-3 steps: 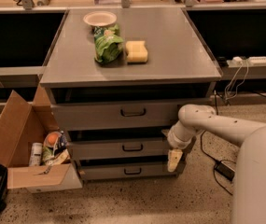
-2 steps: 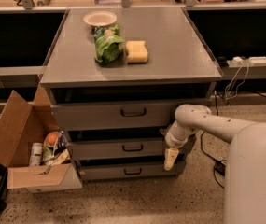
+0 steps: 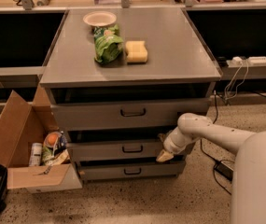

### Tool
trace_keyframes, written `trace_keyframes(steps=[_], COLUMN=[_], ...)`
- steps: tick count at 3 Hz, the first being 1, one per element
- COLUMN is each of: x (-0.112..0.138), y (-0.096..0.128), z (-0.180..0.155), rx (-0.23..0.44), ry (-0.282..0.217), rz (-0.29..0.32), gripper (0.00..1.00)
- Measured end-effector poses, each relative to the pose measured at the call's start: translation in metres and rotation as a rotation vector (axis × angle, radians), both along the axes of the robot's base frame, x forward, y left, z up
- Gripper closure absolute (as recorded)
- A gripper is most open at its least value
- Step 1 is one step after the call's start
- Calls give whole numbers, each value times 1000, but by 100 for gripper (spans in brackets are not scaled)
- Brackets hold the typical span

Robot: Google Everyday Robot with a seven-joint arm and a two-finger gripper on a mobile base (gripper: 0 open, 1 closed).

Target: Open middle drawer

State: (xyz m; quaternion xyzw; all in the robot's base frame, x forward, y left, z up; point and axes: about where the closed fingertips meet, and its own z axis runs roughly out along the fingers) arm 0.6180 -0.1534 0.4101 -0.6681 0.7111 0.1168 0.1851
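The grey cabinet [image 3: 179, 55] has three drawers stacked in its front. The middle drawer [image 3: 104, 150] is a wide grey front with a small dark loop handle [image 3: 132, 148] at its centre. It sits below the tall top drawer [image 3: 90, 115] and above the slim bottom drawer [image 3: 104, 171]. My gripper [image 3: 164, 156], with yellowish tips, hangs from the white arm [image 3: 216, 134] that comes in from the right. It is at the right end of the middle drawer's front, well right of the handle, and holds nothing that I can see.
An open cardboard box [image 3: 16, 139] with bottles and packets stands on the floor against the cabinet's left side. On the cabinet top lie a white bowl [image 3: 99, 18], a green bag [image 3: 107, 45] and a yellow sponge [image 3: 136, 51]. Cables and a power strip [image 3: 249, 59] are at the right.
My arm has swung left and slightly down, bringing the gripper from beside the cabinet's lower right corner to the right end of the middle drawer front. The drawers have not moved.
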Motion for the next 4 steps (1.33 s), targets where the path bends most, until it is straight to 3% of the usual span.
trace_keyframes(steps=[2,4], x=[0,1], y=[0,0], z=[12,20], rx=[0,0], ry=[0,0], rz=[0,0], gripper=[95,100])
